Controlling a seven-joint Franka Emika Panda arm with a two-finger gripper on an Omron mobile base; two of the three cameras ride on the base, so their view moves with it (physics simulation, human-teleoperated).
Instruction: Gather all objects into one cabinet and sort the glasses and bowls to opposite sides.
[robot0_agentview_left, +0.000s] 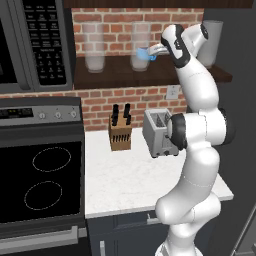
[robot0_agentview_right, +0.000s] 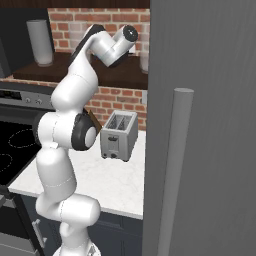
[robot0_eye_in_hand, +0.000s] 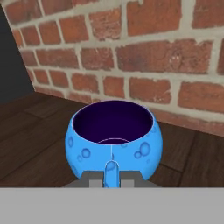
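A home kitchen, rendered — cooking gear along a red brick wall.

The white stone counter (robot0_agentview_left: 130, 175) is the anchor: a silver two-slot toaster (robot0_agentview_left: 159, 132) and a wooden knife block (robot0_agentview_left: 120, 131) stand on it at the back; a black glass cooktop (robot0_agentview_left: 40, 182) with ring burners and a knob panel adjoins its left end; a microwave (robot0_agentview_left: 35, 42) hangs above that cooktop; a dark wooden shelf (robot0_agentview_left: 120, 76) with tall glasses (robot0_agentview_left: 93, 46) runs over the counter — navy cupboard fronts (robot0_agentview_left: 127, 230) sit below it.
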